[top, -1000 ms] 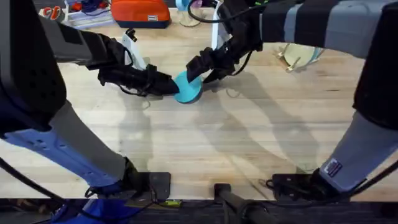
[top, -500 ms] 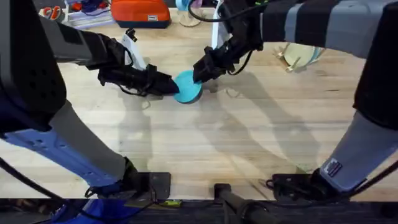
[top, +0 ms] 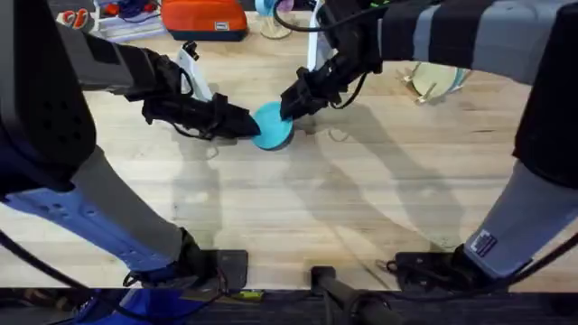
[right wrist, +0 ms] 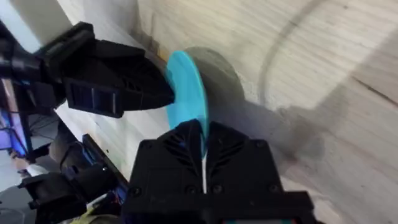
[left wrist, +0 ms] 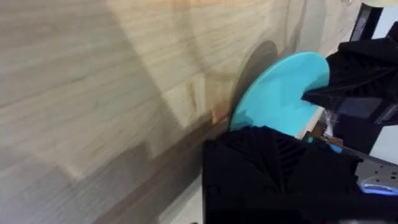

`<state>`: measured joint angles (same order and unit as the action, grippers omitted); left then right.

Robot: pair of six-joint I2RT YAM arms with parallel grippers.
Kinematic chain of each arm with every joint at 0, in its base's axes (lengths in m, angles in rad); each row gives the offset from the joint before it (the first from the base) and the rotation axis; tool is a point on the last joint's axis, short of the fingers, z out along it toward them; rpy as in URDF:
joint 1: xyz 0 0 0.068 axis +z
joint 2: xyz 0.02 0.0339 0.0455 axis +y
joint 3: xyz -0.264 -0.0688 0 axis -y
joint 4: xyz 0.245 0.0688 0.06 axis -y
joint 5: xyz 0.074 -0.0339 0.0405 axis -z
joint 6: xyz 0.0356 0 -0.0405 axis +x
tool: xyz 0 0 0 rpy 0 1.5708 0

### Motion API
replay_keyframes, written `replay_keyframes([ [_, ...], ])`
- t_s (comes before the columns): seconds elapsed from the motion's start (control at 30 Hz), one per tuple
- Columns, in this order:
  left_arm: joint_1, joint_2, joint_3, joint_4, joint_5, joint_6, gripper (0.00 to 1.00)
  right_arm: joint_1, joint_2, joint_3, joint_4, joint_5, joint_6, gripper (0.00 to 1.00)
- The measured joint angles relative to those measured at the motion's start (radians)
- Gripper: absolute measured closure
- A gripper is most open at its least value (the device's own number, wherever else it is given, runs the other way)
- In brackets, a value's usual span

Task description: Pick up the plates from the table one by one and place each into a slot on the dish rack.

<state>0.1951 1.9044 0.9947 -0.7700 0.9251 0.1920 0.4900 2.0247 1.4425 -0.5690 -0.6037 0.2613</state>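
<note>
Turquoise plate (top: 272,125) held on edge above table (top: 361,208), mid-table, well apart from dish rack (top: 433,81). Left gripper (top: 248,124) clamped on one rim, right gripper (top: 287,104) clamped on opposite rim.

Risk: both arms pulling at once, plate twists or slips out, drops flat.

No legible writing or brand.

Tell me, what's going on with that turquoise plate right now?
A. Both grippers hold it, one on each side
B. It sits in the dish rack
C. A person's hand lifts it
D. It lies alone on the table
A: the turquoise plate is pinched on one edge by the left gripper and on the opposite edge by the right gripper, above the table.
</note>
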Motion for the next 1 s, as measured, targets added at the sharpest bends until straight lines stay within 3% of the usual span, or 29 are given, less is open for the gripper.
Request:
replay_keyframes([
  [0.3, -0.01, -0.162, -0.014, -0.055, -0.132, 0.011, 0.96, 0.005, -0.019, 0.0, -0.014, 0.023, -0.037, 0.972],
  [0.33, -0.01, -0.32, -0.014, -0.118, -0.165, 0.011, 0.96, 0.005, -0.087, 0.001, -0.051, 0.083, -0.075, 0.972],
  [0.43, -0.01, -0.414, -0.014, -0.17, -0.191, 0.011, 0.96, 0.004, -0.132, 0.002, -0.099, 0.135, -0.111, 0.972],
  [0.77, -0.01, -0.648, -0.014, -0.32, -0.305, 0.008, 0.961, -0.005, -0.301, 0.002, -0.186, 0.293, -0.211, 0.973],
  [1.0, -0.01, -0.783, -0.014, -0.344, -0.373, 0.005, 0.96, -0.047, -0.442, 0.003, -0.199, 0.382, -0.25, 0.973],
])
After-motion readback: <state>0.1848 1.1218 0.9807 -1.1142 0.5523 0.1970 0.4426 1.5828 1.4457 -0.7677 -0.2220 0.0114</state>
